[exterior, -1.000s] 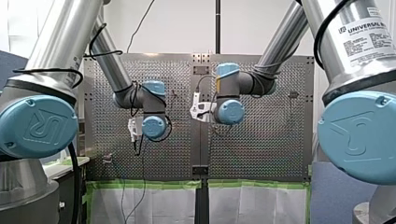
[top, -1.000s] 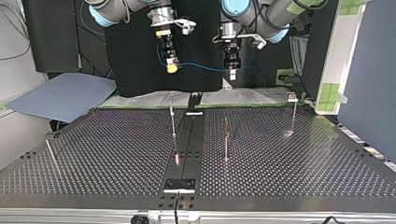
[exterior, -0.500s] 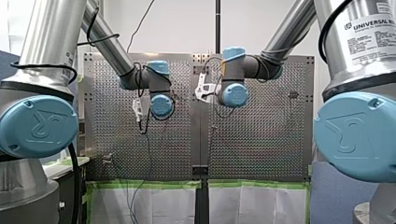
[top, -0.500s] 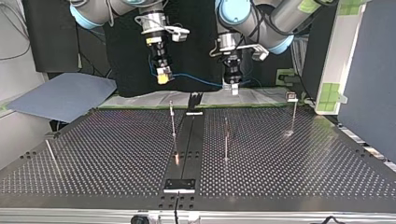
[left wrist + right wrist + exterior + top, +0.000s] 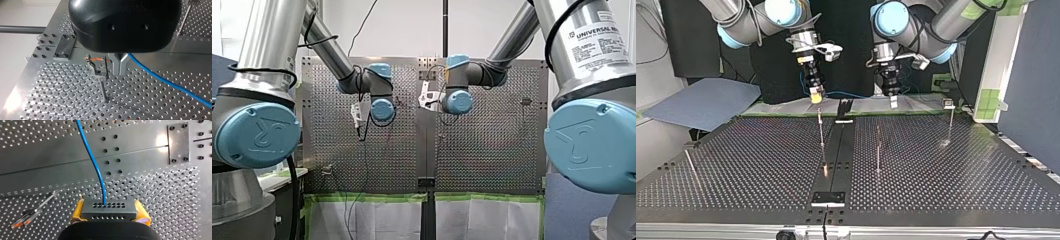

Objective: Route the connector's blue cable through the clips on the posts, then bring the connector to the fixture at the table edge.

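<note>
A grey connector [image 5: 109, 207] with rows of holes sits between the yellow pads of my right gripper [image 5: 110, 213], which is shut on it. The blue cable [image 5: 93, 162] leaves the connector and runs over the plate. In the top view it hangs as a short span [image 5: 848, 93] between my right gripper [image 5: 816, 95] and my left gripper [image 5: 893, 101]. The metal fingers of my left gripper [image 5: 120, 67] are shut on the cable [image 5: 162, 80]. A post with a clip [image 5: 98, 71] stands just beside those fingers.
Several thin posts rise from the perforated table: a centre-left post [image 5: 821, 131], a centre post [image 5: 878, 150], a far-right post [image 5: 950, 121] and a leaning left post [image 5: 690, 164]. A fixture plate [image 5: 828, 198] sits at the near edge and a black bracket [image 5: 844, 111] at the far edge.
Both arms have come up and moved toward the table's far edge in the top view, carrying the connector and cable higher. Both grips are unchanged.
</note>
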`<action>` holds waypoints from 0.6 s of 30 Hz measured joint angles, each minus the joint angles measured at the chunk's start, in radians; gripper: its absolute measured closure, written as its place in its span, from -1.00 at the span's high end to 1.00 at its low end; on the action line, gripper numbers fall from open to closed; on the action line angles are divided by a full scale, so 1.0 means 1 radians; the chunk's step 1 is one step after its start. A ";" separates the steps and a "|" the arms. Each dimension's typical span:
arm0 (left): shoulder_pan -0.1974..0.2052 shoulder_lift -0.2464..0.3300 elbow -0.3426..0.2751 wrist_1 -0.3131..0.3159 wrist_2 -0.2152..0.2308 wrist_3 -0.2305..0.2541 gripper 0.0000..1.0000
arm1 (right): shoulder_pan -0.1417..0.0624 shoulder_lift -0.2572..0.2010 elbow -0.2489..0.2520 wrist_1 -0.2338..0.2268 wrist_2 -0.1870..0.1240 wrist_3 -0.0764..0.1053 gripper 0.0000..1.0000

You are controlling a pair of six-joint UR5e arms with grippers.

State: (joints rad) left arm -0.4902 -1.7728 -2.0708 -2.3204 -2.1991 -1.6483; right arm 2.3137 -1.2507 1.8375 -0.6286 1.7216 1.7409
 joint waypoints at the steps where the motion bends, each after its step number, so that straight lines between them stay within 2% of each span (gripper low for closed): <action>1: 0.003 0.000 0.000 0.000 0.004 0.001 -1.00 | -0.003 0.000 -0.007 0.006 -0.007 0.000 -1.00; 10: 0.026 -0.001 0.014 -0.007 0.030 0.040 -1.00 | -0.028 0.001 -0.062 0.059 -0.073 -0.003 -1.00; 18: 0.049 -0.001 0.052 -0.025 0.062 0.068 -1.00 | -0.051 0.002 -0.084 0.080 -0.110 -0.001 -1.00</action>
State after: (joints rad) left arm -0.4408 -1.7737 -2.0192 -2.3457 -2.1375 -1.5801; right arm 2.2624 -1.2484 1.7538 -0.5489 1.6119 1.7396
